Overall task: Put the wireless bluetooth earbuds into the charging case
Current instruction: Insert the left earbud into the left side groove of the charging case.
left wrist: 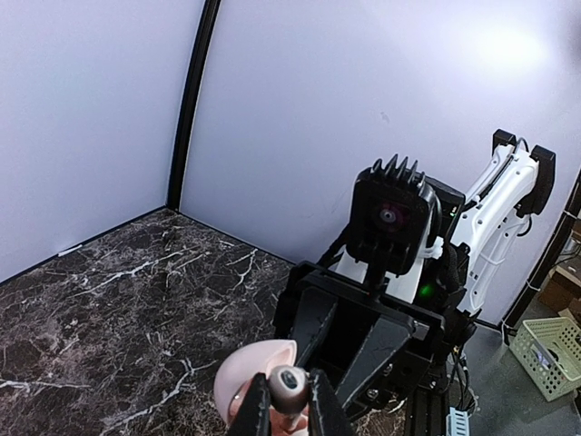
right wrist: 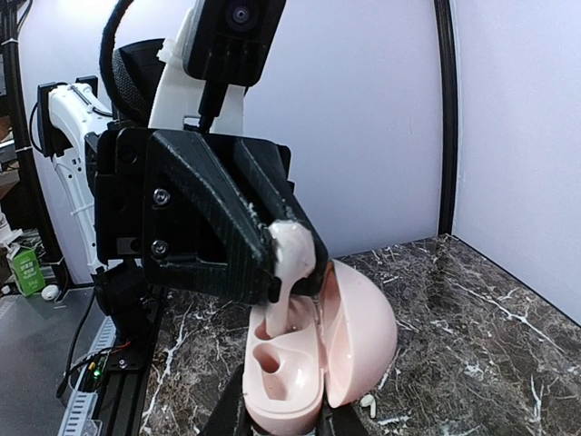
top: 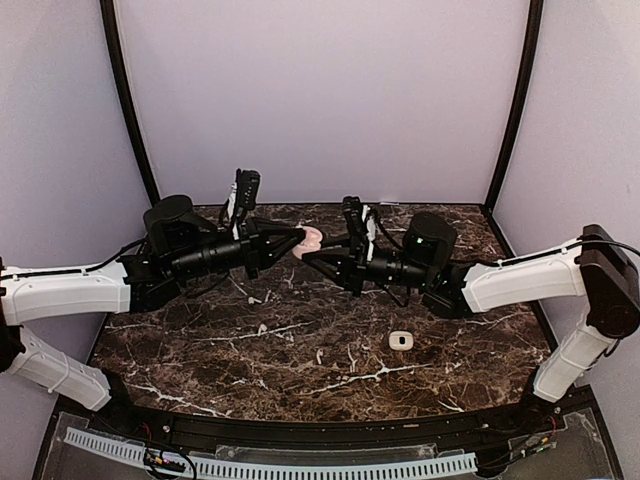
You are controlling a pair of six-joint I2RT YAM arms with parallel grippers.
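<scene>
My right gripper (top: 307, 255) is shut on the base of an open pale pink charging case (right wrist: 313, 368), holding it above the table with the lid tipped to the right. My left gripper (top: 297, 238) is shut on a pale earbud (right wrist: 292, 259), gripped by its head. The earbud's stem reaches down into the case's far slot; the near slot is empty. In the left wrist view, the earbud (left wrist: 289, 389) sits between the left fingertips, just in front of the case (left wrist: 245, 368). A second small white earbud (right wrist: 369, 405) lies on the marble below the case.
A small white case (top: 401, 341) lies on the dark marble table (top: 250, 350), right of centre and nearer the front. The two arms meet at the back centre, close to the rear wall. Black posts stand at the back corners.
</scene>
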